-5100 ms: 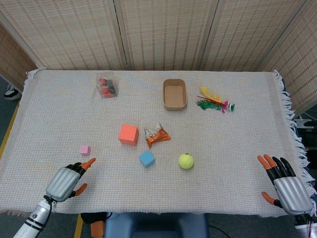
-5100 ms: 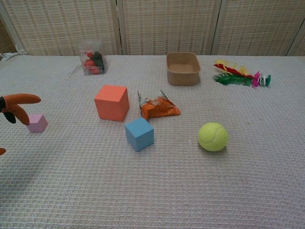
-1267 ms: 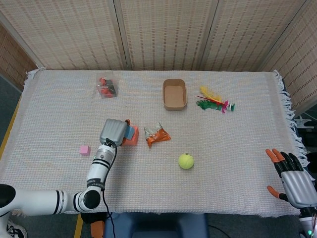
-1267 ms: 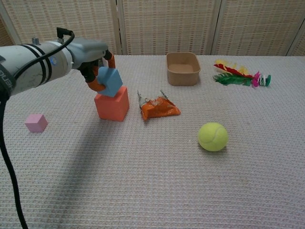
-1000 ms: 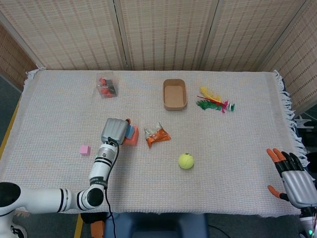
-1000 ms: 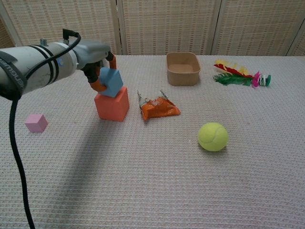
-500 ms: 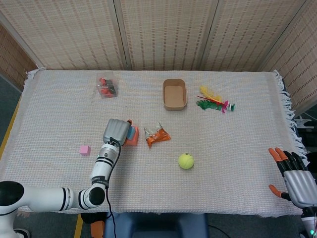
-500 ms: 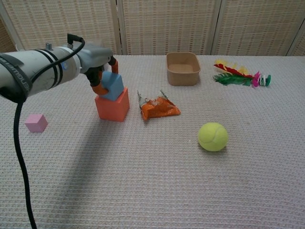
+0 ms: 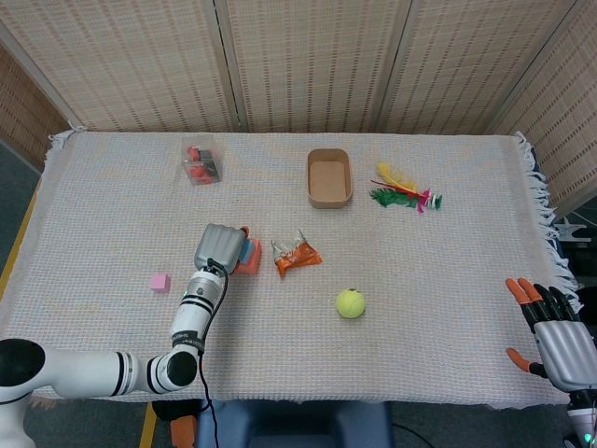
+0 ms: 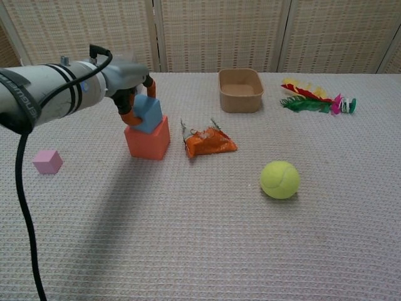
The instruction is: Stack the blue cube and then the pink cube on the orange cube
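The blue cube (image 10: 148,114) sits on top of the orange cube (image 10: 148,142), still gripped by my left hand (image 10: 128,84), whose orange-tipped fingers wrap its sides. In the head view the left hand (image 9: 218,248) covers most of both; a sliver of blue cube (image 9: 248,249) and orange cube (image 9: 248,266) shows at its right. The small pink cube (image 10: 47,161) lies on the cloth to the left, also visible as the pink cube (image 9: 160,281) in the head view. My right hand (image 9: 555,343) hovers above the table's near right corner, fingers spread, holding nothing.
An orange snack wrapper (image 10: 209,142) lies just right of the stack. A tennis ball (image 10: 280,179) sits nearer the front. A brown tray (image 10: 240,89), a feather toy (image 10: 316,103) and a clear box of small items (image 10: 122,83) line the back.
Since five seconds ago my left hand picked up the blue cube and carried it over the orange cube. In the last second it lowered the cube onto the orange cube's top.
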Action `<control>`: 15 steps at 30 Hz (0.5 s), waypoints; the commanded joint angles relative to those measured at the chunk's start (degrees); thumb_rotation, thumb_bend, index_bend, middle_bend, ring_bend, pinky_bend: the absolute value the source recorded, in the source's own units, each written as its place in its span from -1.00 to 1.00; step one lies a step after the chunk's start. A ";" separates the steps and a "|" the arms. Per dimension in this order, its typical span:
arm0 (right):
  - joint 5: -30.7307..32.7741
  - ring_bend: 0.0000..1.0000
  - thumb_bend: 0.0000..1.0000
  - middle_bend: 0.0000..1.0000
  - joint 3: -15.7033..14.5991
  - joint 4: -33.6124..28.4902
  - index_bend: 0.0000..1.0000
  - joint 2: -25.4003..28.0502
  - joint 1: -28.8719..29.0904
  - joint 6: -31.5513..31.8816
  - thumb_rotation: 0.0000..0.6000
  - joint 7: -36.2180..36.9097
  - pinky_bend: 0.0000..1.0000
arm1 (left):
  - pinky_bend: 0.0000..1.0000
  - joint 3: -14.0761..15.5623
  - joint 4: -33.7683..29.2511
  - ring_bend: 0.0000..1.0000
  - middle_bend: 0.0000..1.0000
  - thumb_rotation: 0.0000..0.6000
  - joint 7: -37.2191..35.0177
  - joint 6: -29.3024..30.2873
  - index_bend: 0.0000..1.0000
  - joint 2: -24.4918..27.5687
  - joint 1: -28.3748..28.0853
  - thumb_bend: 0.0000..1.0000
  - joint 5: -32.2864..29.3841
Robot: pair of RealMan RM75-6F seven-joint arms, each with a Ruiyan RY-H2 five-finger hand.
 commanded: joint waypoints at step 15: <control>-0.18 -1.00 -0.79 -1.00 -0.07 -0.07 -1.00 0.12 -0.12 0.22 1.00 0.05 -1.00 | 1.00 0.40 -0.69 1.00 1.00 1.00 -0.55 0.82 -0.60 0.11 -0.39 -0.26 0.30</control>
